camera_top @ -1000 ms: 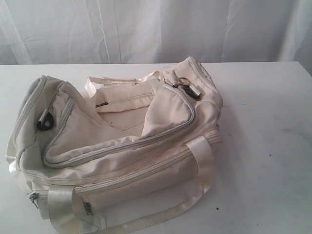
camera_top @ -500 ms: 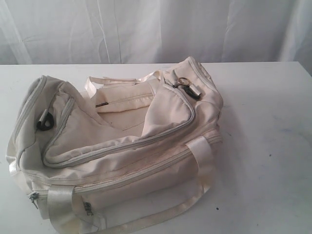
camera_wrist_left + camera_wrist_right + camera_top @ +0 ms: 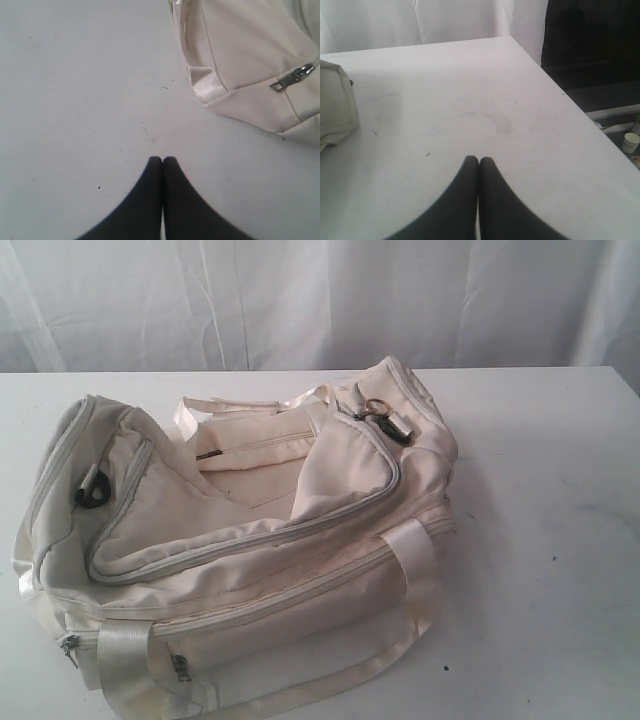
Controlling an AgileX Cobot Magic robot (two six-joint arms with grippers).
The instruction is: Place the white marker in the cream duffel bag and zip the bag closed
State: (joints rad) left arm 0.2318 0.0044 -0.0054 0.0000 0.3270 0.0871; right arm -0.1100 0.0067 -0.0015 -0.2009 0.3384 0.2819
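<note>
Table (image 3: 540, 540): one, white, carrying the bag.
Curtain (image 3: 300, 300): one, hanging at 12 o'clock.
Bag (image 3: 250, 530): one, lying mid-table, top gaping open.
Left gripper (image 3: 162, 159): fingertips pressing together, empty, hovering beside a bag corner.
Right gripper (image 3: 479, 159): fingertips pressing together, empty.
Clip (image 3: 385, 420): one, resting at bag's 1 o'clock.

Cream duffel bag (image 3: 300, 580) is lying on its base on the white table (image 3: 540, 540), covering the table's left and middle in the exterior view. Main opening is gaping, grey zipper (image 3: 250, 537) undone, top flap sagging inward. Shiny webbing handles (image 3: 412, 540) are drooping.
</note>
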